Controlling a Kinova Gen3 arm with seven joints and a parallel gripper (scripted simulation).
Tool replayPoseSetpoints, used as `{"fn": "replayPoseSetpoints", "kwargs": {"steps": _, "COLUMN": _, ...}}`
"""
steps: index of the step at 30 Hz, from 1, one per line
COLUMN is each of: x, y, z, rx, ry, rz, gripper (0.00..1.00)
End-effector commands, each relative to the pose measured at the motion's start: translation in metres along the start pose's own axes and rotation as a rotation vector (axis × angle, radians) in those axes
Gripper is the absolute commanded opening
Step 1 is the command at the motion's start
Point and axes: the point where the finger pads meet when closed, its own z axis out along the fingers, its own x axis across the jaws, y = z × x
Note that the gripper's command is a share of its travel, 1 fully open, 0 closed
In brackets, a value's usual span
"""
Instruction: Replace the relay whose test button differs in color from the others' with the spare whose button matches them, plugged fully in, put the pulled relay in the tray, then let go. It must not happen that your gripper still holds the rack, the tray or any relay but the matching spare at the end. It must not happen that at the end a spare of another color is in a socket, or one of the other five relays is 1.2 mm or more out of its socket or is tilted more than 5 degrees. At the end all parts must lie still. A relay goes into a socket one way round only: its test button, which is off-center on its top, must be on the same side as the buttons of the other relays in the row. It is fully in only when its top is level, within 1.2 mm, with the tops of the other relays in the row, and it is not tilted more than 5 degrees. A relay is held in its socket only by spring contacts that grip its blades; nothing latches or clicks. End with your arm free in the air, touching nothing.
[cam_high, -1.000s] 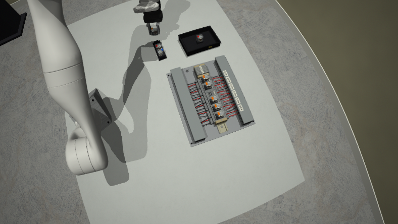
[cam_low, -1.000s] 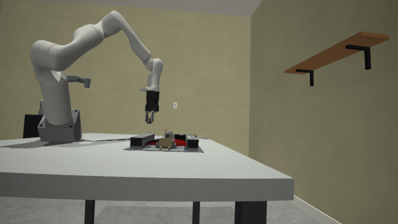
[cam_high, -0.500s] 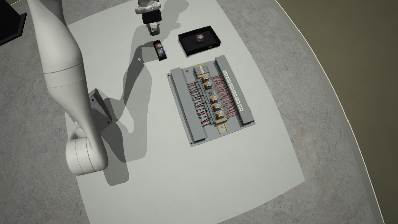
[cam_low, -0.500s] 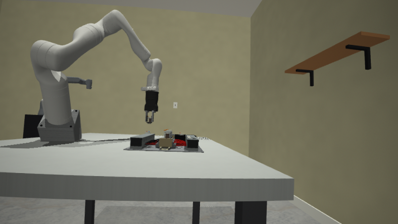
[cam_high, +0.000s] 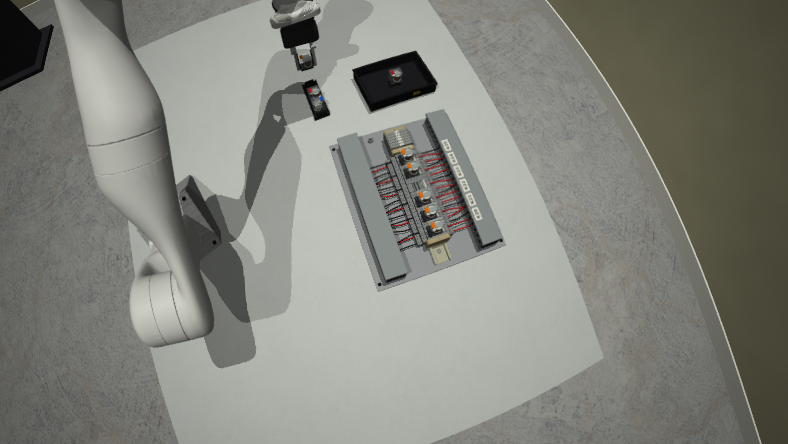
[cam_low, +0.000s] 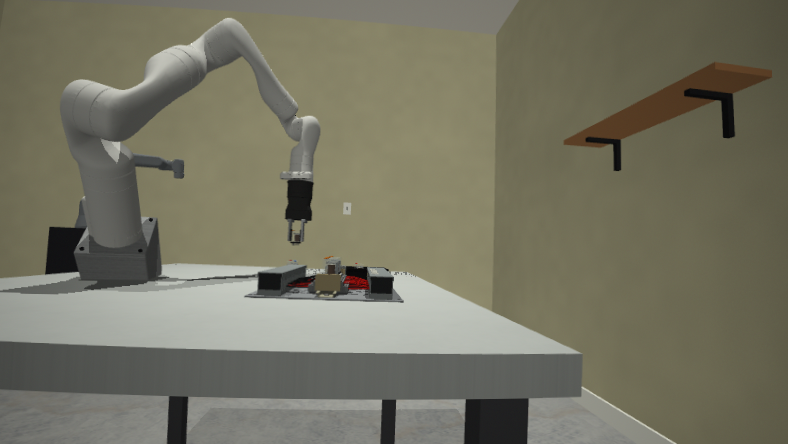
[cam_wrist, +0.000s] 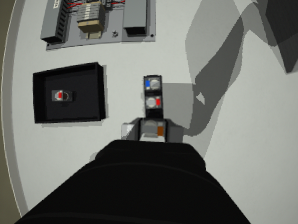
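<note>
Clear-cased spare relay (cam_high: 304, 57), orange button (off-center), clamped in gripper (cam_high: 306, 61)

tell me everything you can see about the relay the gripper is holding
The relay is a small, pale grey block with an orange test button off-center on its top. It is clamped between the fingers of the gripper, held well above the table, near the spares holder, which still holds a red-button and a blue-button relay. Only the fingers touch it. Its blades are not visible.
</note>
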Motion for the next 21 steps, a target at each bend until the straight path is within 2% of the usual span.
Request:
{"fn": "replayPoseSetpoints", "kwargs": {"steps": 1, "x": 0.0, "y": 0.001, "z": -0.002, "rx": -0.004, "ry": 0.0, "rz": -0.009, "gripper": 0.0}}
{"fn": "replayPoseSetpoints", "kwargs": {"steps": 7, "x": -0.001, "y": 0.001, "z": -0.002, "rx": -0.005, "ry": 0.001, "rz": -0.03, "gripper": 0.0}}
{"fn": "replayPoseSetpoints", "kwargs": {"steps": 21, "x": -0.024, "y": -0.05, "z": 0.0, "rx": -0.005, "ry": 0.001, "rz": -0.03, "gripper": 0.0}}
